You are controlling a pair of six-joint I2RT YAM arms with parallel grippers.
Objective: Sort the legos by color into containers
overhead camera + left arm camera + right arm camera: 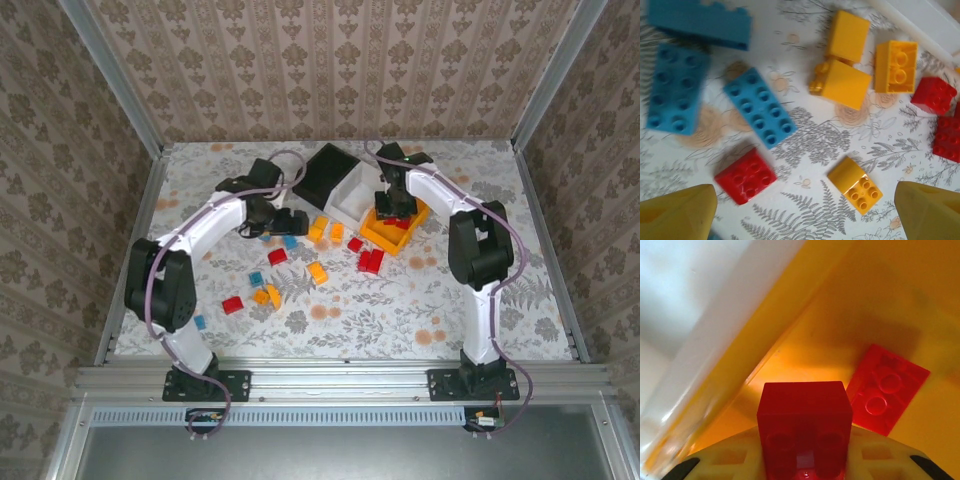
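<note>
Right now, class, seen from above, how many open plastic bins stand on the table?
3: black plastic bin at left, white plastic bin in the middle, orange-yellow plastic bin at right; none looks hidden.

Red, blue and orange-yellow legos (759, 107) on a white bench (400, 300) printed with grey ferns and orange flowers; black bin (322, 170), white bin (357, 190), orange-yellow bin (385, 243).

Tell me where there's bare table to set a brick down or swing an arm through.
Free: the near strip of table between the two arm bases, and the far right corner beyond the right arm. Crowded: the middle, where legos lie scattered from the left gripper to the orange bin.
</note>
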